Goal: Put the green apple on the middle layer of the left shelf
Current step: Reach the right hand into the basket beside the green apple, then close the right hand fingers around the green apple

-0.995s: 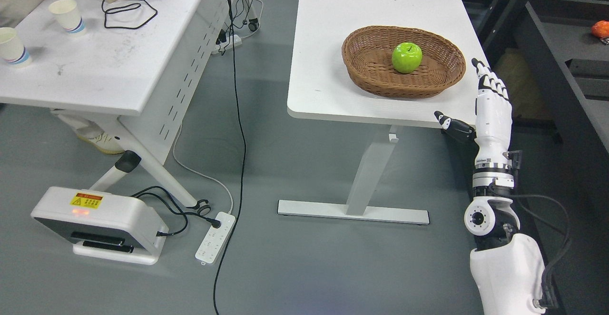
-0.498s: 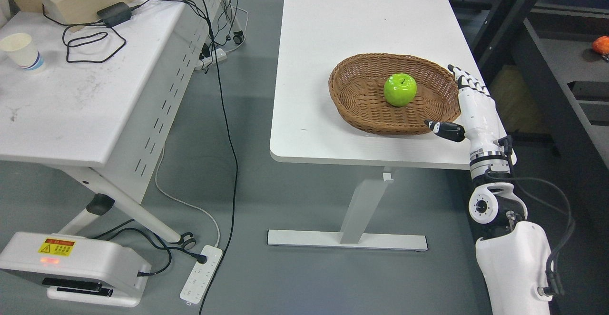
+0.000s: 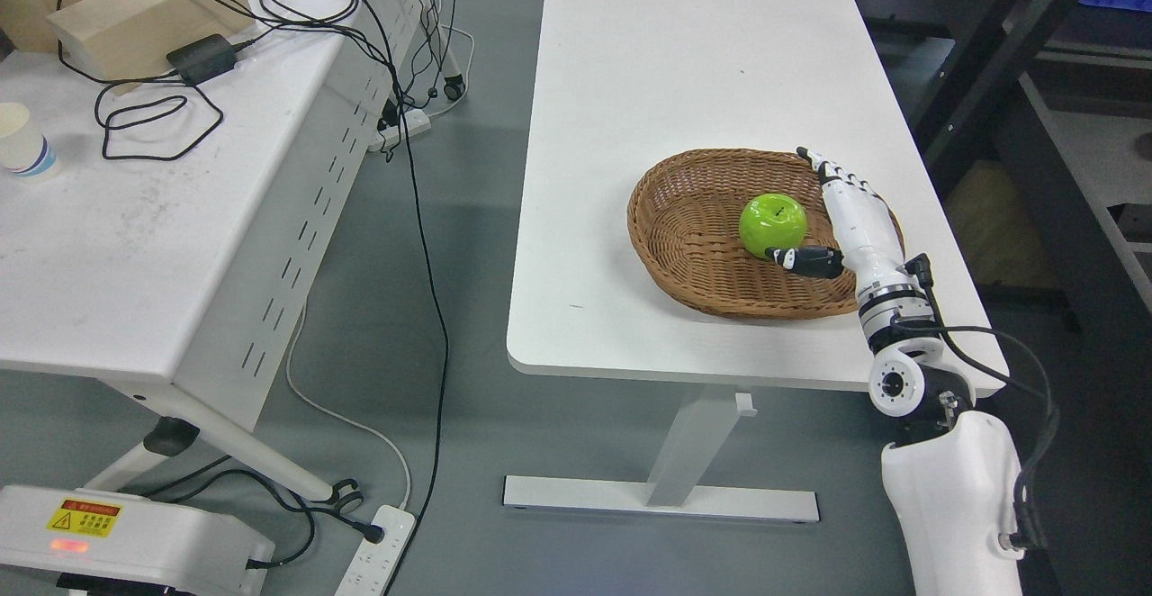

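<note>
Reaching for round glossy green apple (image 3: 772, 223), mid oval brown wicker basket (image 3: 693, 254) on white surface (image 3: 648, 83). White right hand (image 3: 841, 222) spread at apple's 3 o'clock, thumb near its 5. Grasp step; next needs closing fingers, lifting toward shelf.

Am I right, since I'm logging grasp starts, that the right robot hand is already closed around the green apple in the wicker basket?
Not quite. In the head view the right robot hand is open beside the green apple, which lies in the wicker basket.
</note>
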Robot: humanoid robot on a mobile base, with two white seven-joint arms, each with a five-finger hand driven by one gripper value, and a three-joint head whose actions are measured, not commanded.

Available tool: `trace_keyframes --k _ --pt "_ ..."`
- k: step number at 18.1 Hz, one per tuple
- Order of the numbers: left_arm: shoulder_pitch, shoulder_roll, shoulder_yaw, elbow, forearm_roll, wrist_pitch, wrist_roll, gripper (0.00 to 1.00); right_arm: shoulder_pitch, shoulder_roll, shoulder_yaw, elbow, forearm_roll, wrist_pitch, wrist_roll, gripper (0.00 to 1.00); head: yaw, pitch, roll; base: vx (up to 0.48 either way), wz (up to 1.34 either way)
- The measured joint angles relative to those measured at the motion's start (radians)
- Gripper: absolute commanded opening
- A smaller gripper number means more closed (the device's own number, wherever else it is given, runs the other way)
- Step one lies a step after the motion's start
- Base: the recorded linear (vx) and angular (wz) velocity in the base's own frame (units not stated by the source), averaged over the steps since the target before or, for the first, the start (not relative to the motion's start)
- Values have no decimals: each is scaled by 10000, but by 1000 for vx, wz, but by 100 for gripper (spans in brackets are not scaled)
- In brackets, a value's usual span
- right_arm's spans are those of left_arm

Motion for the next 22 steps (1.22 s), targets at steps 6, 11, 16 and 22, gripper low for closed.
trace_keyframes --k 6,11,16,22 --pt "0 0 0 0 0 0 0 100 38 226 318 281 -94 0 259 100 0 0 0 79 25" --pt "0 0 0 0 0 0 0 100 -227 342 509 643 -96 2 285 99 0 0 0 54 2" --pt "0 0 0 0 0 0 0 100 -537 387 610 1076 -64 2 302 99 0 0 0 26 1" --pt "0 0 0 0 0 0 0 100 -524 218 666 1510 -41 2 184 98 0 0 0 0 0"
